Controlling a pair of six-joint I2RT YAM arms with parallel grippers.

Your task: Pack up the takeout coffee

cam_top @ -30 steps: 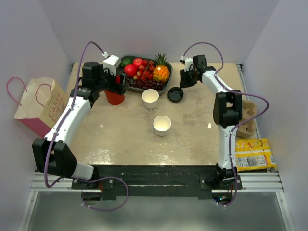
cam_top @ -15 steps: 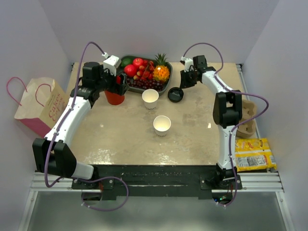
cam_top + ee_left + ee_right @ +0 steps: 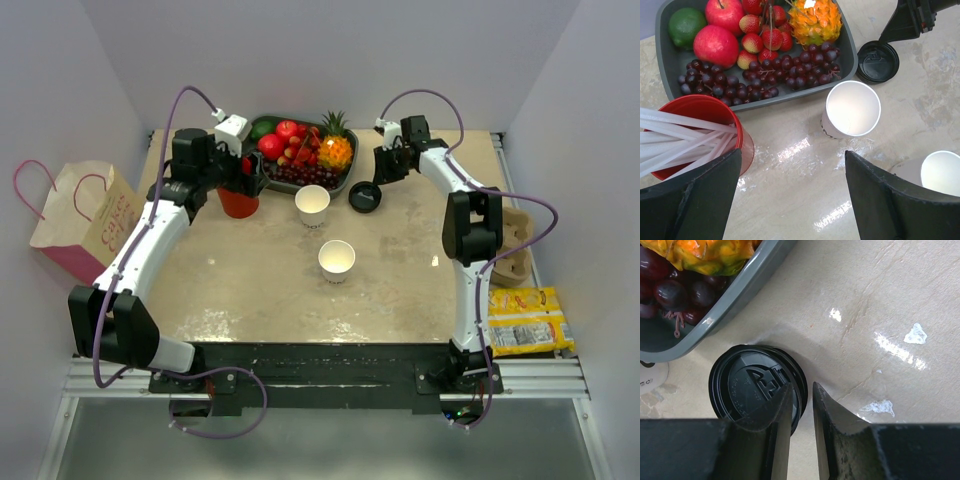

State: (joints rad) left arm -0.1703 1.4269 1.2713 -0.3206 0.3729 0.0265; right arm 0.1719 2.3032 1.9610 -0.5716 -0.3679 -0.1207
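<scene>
In the right wrist view the right gripper (image 3: 802, 390) is showing its fingers (image 3: 840, 440) a narrow slit apart at the bottom of the frame. The right edge of the takeout coffee's lid is appearing through that slit. One finger is covering the lid's right side and the other is standing over bare table (image 3: 880, 300) just beside it. Whether they are pinching the rim or only hanging over it, I cannot tell. Only the coffee's round black lid is showing, left of centre, and there is no cup beneath. It is sitting just beside the grey tray (image 3: 747, 287), whose corner is filling the upper left with grapes and an orange fruit.

In the left wrist view the left gripper (image 3: 792, 165) is standing with its two dark fingers (image 3: 700, 200) wide apart in the lower corners, with nothing but tabletop between them. The red cup (image 3: 742, 140) with white straws (image 3: 680, 132) is sitting at the left edge, partly behind the finger there. A lidless white cup (image 3: 852, 107) is standing right of centre, and a second lidless cup (image 3: 940, 172) is peeking in at the lower right. The coffee's lid is lying in the upper right, just off the tray's corner, with the right gripper's tip reaching down to it from the top right corner.

From above, the coffee's lid is lying in the upper middle of the frame, right of the tray. A paper bag (image 3: 85, 215) is standing off the table at the left edge. A cardboard carrier (image 3: 515, 240) and yellow packets (image 3: 527, 320) are lying off it at the right.
</scene>
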